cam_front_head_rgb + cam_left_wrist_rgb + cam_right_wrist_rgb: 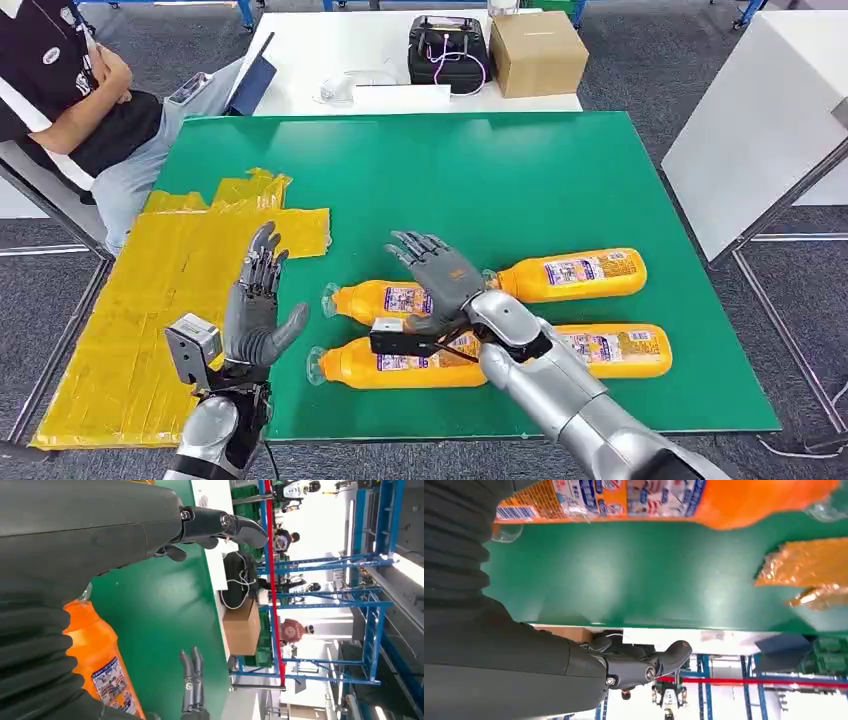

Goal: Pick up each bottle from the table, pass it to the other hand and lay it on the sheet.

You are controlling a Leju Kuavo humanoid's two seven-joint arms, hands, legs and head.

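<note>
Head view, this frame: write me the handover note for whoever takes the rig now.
Left hand: open, raised upright between the yellow sheet and the bottles, holding nothing.
Right hand: open, fingers spread above the near-left pair of bottles, nothing gripped.
Bottles: four orange ones lie on the green table: rear left, rear right, front left, front right.
Done: nothing lies on the sheet.
Left: pick, pass and lay all four.
</note>
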